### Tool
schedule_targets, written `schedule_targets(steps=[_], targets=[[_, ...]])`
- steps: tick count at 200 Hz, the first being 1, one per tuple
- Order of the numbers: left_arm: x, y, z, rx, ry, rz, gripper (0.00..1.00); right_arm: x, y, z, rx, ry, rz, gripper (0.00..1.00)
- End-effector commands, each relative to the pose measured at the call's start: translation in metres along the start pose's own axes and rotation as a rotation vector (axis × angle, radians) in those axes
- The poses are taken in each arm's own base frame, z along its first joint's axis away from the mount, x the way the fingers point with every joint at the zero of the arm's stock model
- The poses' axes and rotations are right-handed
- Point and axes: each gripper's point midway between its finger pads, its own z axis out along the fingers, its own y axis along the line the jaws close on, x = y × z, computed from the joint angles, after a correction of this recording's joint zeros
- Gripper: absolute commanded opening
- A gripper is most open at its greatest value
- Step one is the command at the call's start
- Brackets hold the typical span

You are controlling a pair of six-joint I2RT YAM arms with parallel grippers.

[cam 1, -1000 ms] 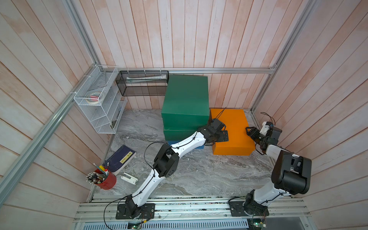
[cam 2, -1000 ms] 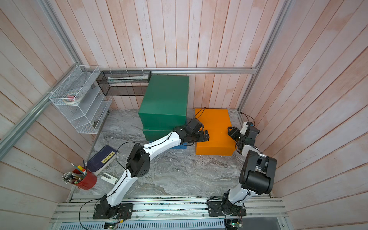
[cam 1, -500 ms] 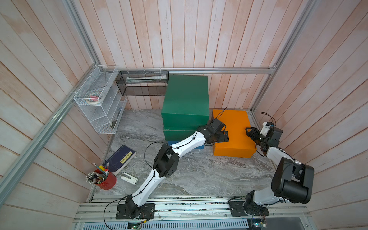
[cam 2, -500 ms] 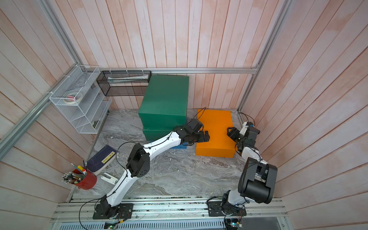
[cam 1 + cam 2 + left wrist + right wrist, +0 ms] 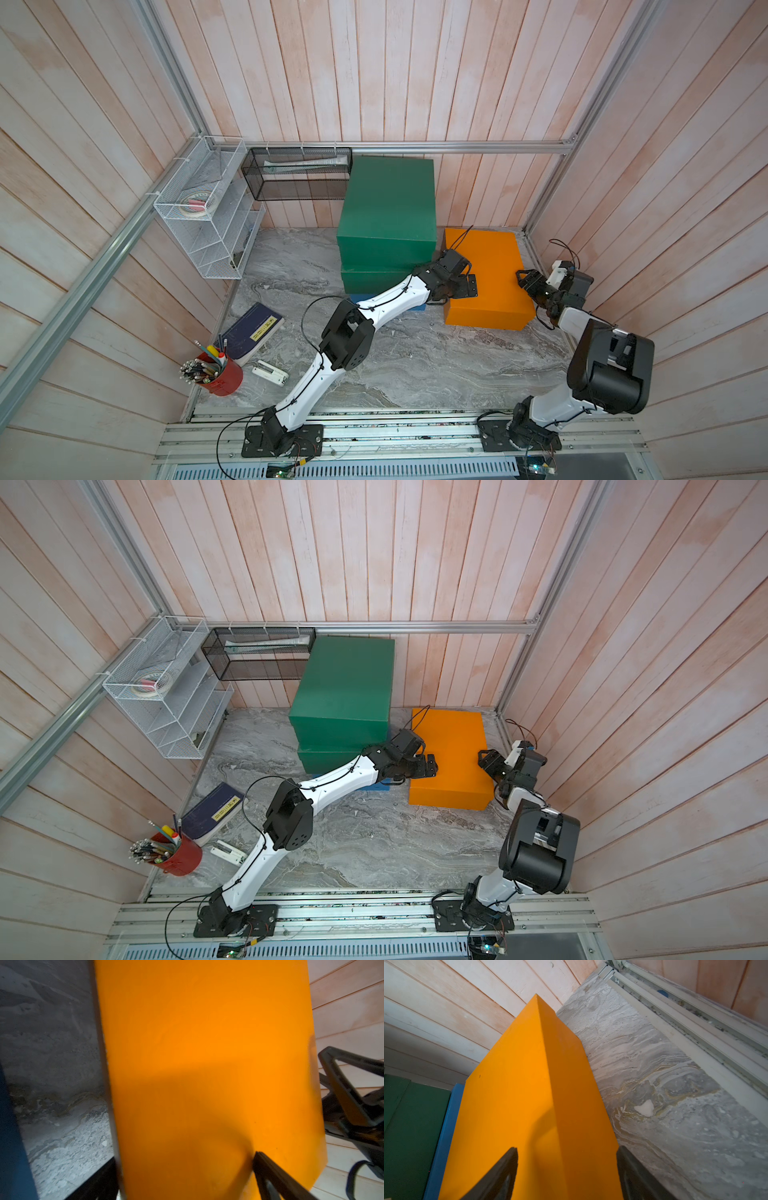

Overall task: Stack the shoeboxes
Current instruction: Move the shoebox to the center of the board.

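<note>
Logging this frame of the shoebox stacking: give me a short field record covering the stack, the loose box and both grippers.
stack: upper green box on lower green box on blue box
loose box: orange box, flat on the table beside the stack
left gripper: open, at the orange box's edge nearest the stack
right gripper: open, jaws astride the opposite edge
progress: three of four stacked

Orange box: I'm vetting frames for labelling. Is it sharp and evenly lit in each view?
Left wrist view: the orange box is soft, its edges smeared, with a broad shadow across its nearer half. Right wrist view: crisp edges, a rounded shadow near the camera. Both top views: sharp, evenly lit, no glare.
</note>
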Motion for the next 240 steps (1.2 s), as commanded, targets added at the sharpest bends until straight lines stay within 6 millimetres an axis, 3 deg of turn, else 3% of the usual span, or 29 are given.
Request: schedule_targets(steps=[1, 69, 164, 240], targets=[[0.005, -0.002, 0.000, 0.017, 0.010, -0.006, 1.00, 0.039, -0.021, 0.007, 0.042, 0.113, 0.059, 0.77], [0.010, 0.000, 0.009, 0.022, 0.031, -0.015, 1.00, 0.068, -0.005, 0.018, -0.076, 0.169, 0.058, 0.77], [0.001, -0.017, -0.002, 0.075, 0.016, -0.006, 1.00, 0.067, 0.019, 0.006, -0.158, 0.155, 0.042, 0.67], [-0.009, -0.041, -0.028, 0.123, -0.022, 0.025, 1.00, 0.063, 0.045, -0.010, -0.216, 0.148, 0.011, 0.62]])
